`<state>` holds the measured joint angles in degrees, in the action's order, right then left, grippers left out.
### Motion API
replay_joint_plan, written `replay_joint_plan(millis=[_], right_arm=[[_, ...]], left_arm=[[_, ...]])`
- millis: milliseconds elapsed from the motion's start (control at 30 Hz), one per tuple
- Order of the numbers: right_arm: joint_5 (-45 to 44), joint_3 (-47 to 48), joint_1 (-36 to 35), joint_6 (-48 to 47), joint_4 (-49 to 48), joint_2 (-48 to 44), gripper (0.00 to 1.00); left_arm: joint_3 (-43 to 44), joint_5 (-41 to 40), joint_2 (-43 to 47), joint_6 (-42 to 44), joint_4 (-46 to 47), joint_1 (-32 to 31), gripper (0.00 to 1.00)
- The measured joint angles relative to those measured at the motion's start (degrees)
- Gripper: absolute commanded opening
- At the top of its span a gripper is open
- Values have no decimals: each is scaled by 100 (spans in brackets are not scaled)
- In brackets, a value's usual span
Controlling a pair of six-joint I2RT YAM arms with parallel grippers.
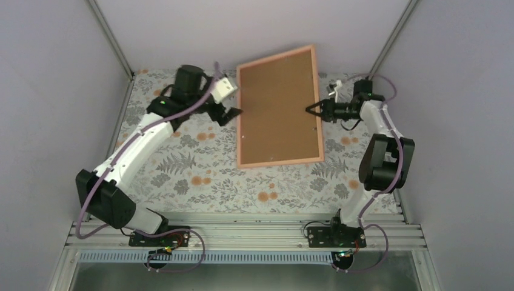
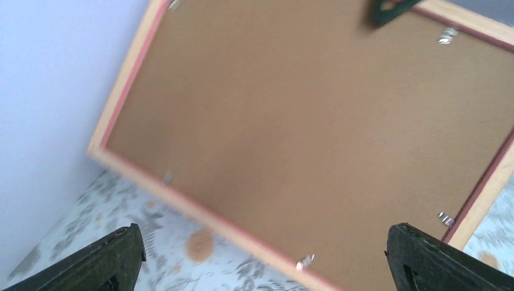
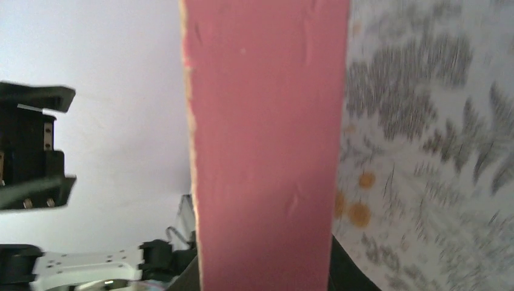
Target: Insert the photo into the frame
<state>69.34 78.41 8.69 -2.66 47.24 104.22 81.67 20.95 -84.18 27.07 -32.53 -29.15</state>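
The right tool [image 1: 313, 110] is clenched on the right edge of the pink frame [image 1: 279, 162], while the left tool [image 1: 232, 113] gapes wide, released, just beside its left edge.

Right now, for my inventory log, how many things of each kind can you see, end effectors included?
Pink frame: 1
Brown backing board: 1
Photo: 0 in view
End effectors: 2, left end effector and right end effector
Total: 4
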Motion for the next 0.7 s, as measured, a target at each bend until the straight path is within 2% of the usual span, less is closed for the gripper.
replay_joint_plan(millis=[200,367,567,700], right_arm=[[-826,1703,0,-717,822,-361,4],[-1976,2938,-160,-1464,1104,-592,4],[-3821,3147,-938,-2249,1060,-1239,3],[-4778,2719,-1753,-2835,627,-1757,3]], left_arm=[[98,385,223,-874,114,1432,100],[116,518,219,-1375,116,2286,100],[238,671,219,-1794,184,2931,100],[240,826,219,-2072,313,3418,100]])
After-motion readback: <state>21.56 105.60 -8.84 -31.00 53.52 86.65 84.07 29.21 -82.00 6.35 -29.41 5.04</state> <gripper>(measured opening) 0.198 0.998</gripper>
